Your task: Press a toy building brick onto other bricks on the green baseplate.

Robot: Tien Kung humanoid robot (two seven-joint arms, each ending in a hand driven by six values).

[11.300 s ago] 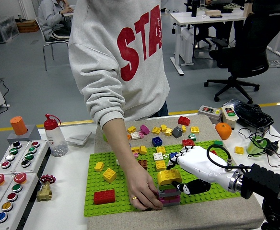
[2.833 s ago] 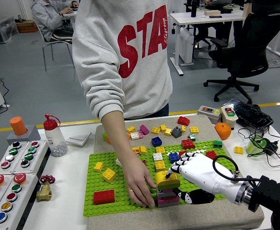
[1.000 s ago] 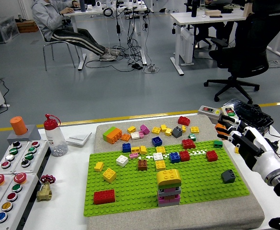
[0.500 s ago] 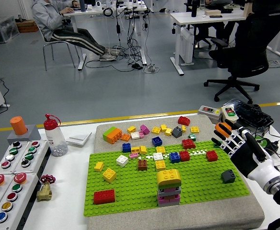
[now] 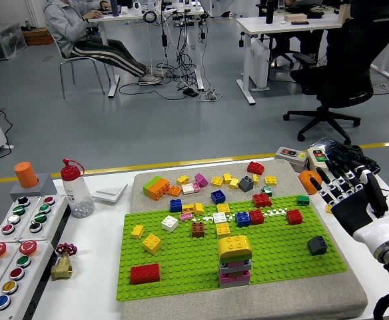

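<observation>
A green baseplate (image 5: 181, 267) lies on a beige mat in the middle of the table. Near its front edge stands a small stack of bricks (image 5: 234, 261): a rounded yellow brick on top, grey and pink ones under it. Loose bricks of many colours are scattered over the plate's far half and on the mat behind it. A dark grey brick (image 5: 317, 245) sits alone on the plate's right side. My right hand (image 5: 344, 183) hovers off the plate's right edge, fingers spread and holding nothing. No left arm shows.
A red brick (image 5: 144, 273) sits at the plate's front left. A button panel (image 5: 11, 250), a brass valve (image 5: 61, 263) and a red-capped bottle (image 5: 74, 189) stand at the left. An orange ball (image 5: 309, 180), switch boxes (image 5: 293, 156) and cables lie at the right.
The person who steadied the stack has gone. My right hand has left the stack, drawn back to the right past the plate's edge and keeps rising there with fingers spread.
</observation>
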